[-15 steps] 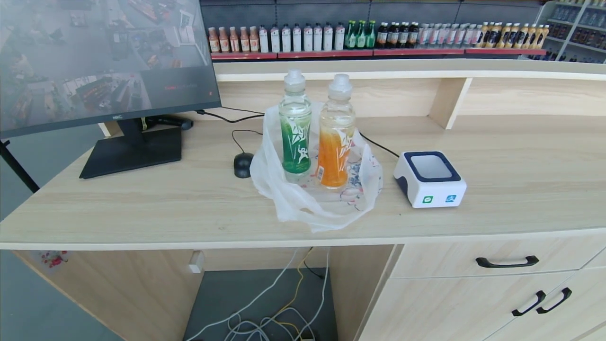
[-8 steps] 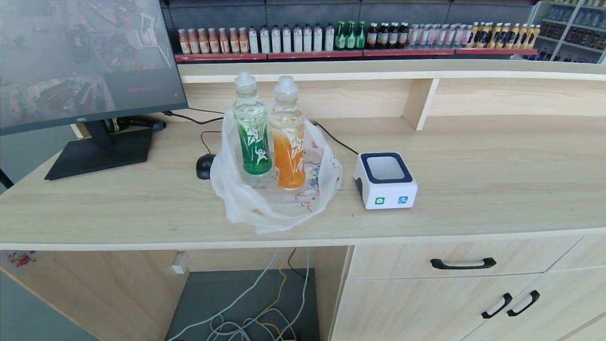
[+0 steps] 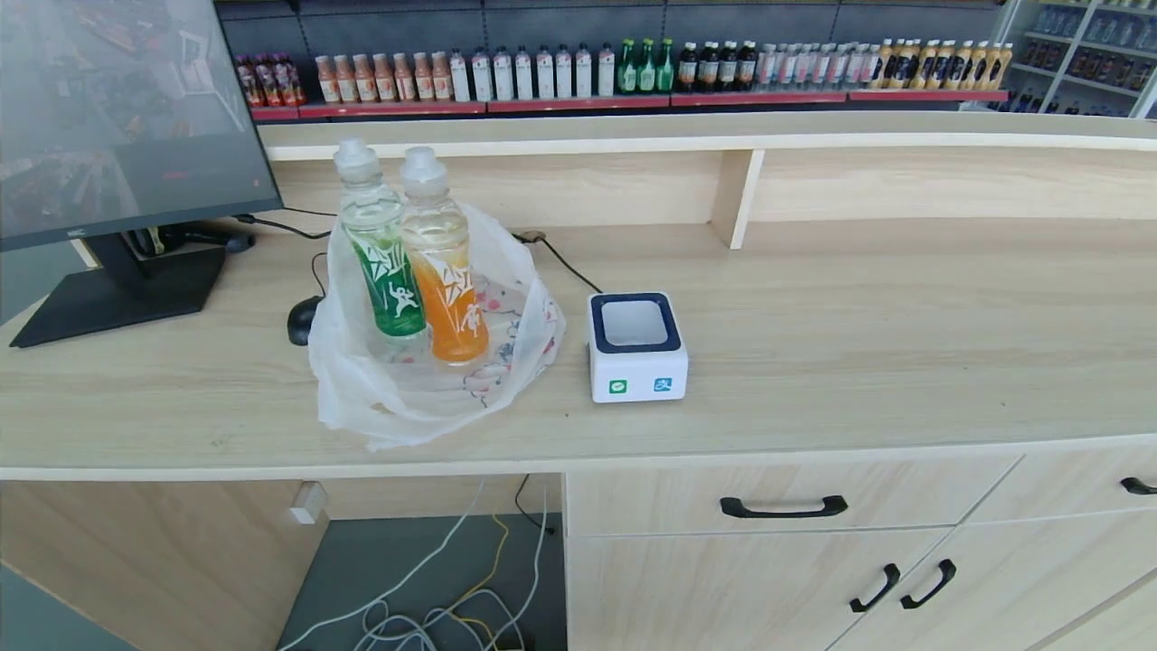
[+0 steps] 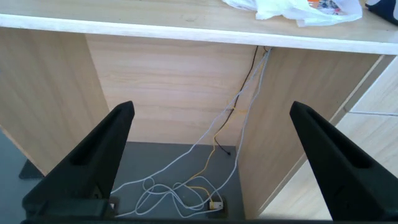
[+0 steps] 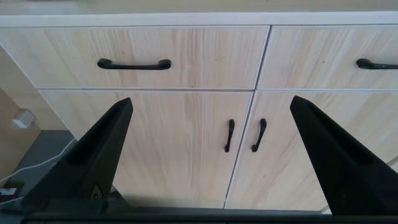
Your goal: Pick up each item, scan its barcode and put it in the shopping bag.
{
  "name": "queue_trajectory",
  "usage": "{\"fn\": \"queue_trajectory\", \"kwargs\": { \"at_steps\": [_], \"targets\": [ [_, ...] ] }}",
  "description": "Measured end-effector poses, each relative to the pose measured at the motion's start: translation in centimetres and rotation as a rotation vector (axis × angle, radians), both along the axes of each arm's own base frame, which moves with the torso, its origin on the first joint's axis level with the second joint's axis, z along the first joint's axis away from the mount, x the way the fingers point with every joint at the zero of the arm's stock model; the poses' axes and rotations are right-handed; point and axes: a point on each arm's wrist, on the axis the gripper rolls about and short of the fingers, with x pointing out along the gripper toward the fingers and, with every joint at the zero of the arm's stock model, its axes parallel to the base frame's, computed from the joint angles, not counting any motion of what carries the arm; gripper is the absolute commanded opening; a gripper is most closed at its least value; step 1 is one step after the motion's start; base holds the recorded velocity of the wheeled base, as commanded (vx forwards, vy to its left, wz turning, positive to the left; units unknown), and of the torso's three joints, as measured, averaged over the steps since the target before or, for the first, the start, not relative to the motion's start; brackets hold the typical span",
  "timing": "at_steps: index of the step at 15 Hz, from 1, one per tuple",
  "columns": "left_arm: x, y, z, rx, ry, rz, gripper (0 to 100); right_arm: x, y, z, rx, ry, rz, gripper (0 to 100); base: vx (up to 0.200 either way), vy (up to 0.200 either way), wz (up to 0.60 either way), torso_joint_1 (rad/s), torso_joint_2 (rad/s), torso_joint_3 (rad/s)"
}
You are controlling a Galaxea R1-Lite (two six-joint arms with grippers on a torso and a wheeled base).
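Note:
A green-labelled bottle point(image 3: 384, 271) and an orange-labelled bottle point(image 3: 447, 285) stand upright side by side inside the open white shopping bag point(image 3: 407, 402) on the wooden counter point(image 3: 859, 344). The white barcode scanner point(image 3: 635, 346) with a dark-rimmed window sits just right of the bag. My left gripper point(image 4: 211, 109) is held open well above counter height, facing the recess with cables, with the bag's edge point(image 4: 292, 9) at the top of its view. My right gripper point(image 5: 210, 102) is open too, well above counter height with the drawer fronts point(image 5: 186, 59) in its view, holding nothing.
A monitor point(image 3: 108, 117) on a black stand and a black mouse point(image 3: 303, 321) sit left of the bag. A raised ledge with a divider point(image 3: 737, 194) runs along the counter's back. Loose cables point(image 3: 434, 606) lie on the floor under the counter. Handled drawers point(image 3: 785, 506) are at the right.
The whole head picture has slid left, so the camera has moved right. Bottles, bag and scanner keep their places on the counter.

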Motion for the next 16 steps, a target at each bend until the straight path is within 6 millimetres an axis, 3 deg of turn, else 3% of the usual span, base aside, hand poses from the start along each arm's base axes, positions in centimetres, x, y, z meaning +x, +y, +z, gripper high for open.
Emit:
{"fn": "queue_trajectory", "kwargs": {
  "at_steps": [5, 16],
  "targets": [
    [0.0, 0.0, 0.0, 0.001, 0.0, 0.0, 100, 0.0, 0.0, 0.0, 0.001, 0.0, 0.0, 100, 0.0, -0.2, 0.0, 0.003, 0.0, 0.003],
    [0.0, 0.0, 0.0, 0.002, 0.0, 0.001, 100, 0.0, 0.0, 0.0, 0.001, 0.001, 0.0, 100, 0.0, 0.0, 0.0, 0.0, 0.0, 0.0]
  ]
}}
